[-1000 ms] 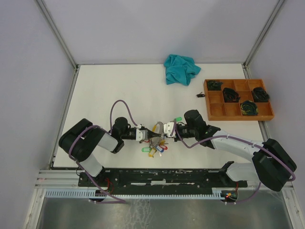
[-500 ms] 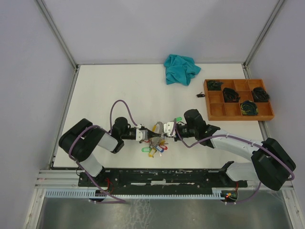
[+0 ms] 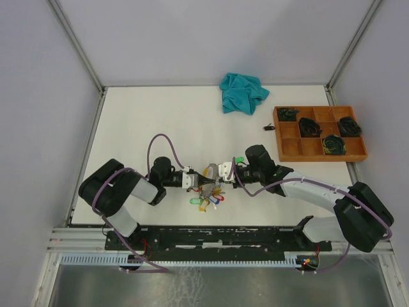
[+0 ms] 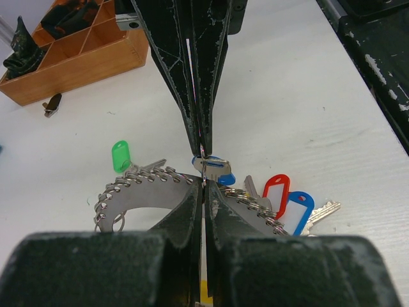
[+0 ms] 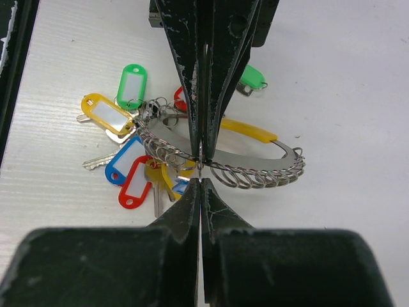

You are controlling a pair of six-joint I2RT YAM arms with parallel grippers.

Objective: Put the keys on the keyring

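Both arms reach in low at the near-middle of the desk (image 3: 160,121), and the left tool (image 3: 199,181) and right tool (image 3: 220,171) sit nose to nose. The keyring (image 3: 209,170) lies between them, a flattened silver oval strung with small loops. Its long axis runs near to far, straight across the line of the two tools. The keys (image 3: 208,198) fan out on the desk just on its near side, tags pointing every which way. From the right wrist, the right tool (image 5: 200,185) has its fingers pressed flat together with no gap. Its tip sits right at the keyring (image 5: 268,173), with the left tool's closed tip meeting it from the other side. Green, yellow, blue and red tags of the keys (image 5: 128,160) show clearly here. From the left wrist, the left tool (image 4: 203,192) is likewise pinched together at the ring's band (image 4: 144,192). Whether either tool nips the wire itself I cannot tell. Only this view shows a blue-tagged key (image 4: 211,167) right at the meeting tips, plus the lone green tag (image 4: 120,155) lying beyond. The overhead takes in the wooden tray (image 3: 319,155) far right and the teal cloth (image 3: 243,93).
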